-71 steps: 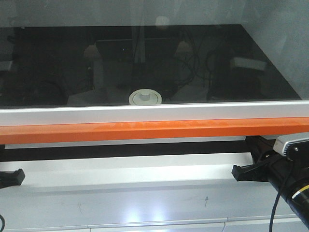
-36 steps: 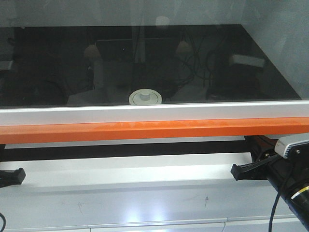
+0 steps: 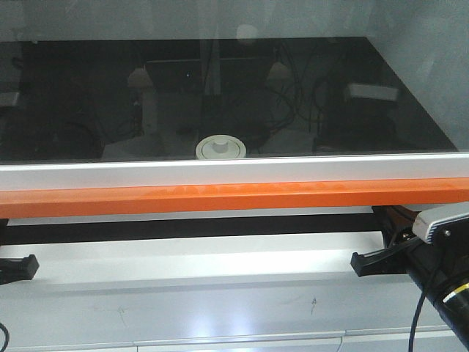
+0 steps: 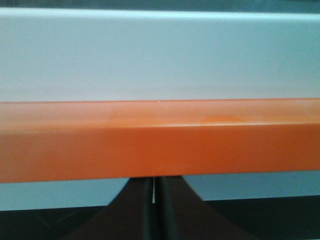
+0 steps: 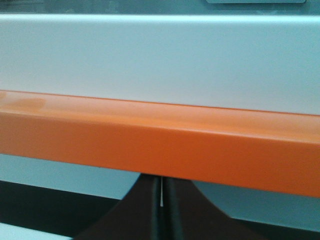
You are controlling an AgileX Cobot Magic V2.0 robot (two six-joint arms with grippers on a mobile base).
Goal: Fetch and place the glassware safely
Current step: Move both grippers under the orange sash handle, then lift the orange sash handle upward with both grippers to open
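Below the orange rail (image 4: 160, 140), left hand (image 4: 153, 183) and right hand (image 5: 161, 183) closed tight (apparently empty).

Glass jars: one jar (image 3: 220, 147) is sitting at the middle, just beyond the rail, with only its top showing.
Lids: one off-white lid (image 3: 229, 146) with a central knob is capping that jar.
Orange rails: one orange rail (image 3: 234, 196) is running from left to right across the scene.
Pale frame strips: one frame strip (image 3: 234, 173) is lying just beyond the rail, touching it.
Dark worktops: one dark worktop (image 3: 73, 110) is stretching away on the far side.
Grippers: two are showing, the left gripper (image 4: 153, 192) near left and the right gripper (image 5: 161, 195) near right, each with its fingers pressing together.
Grey camera housings: one camera housing (image 3: 443, 221) is sitting near right.
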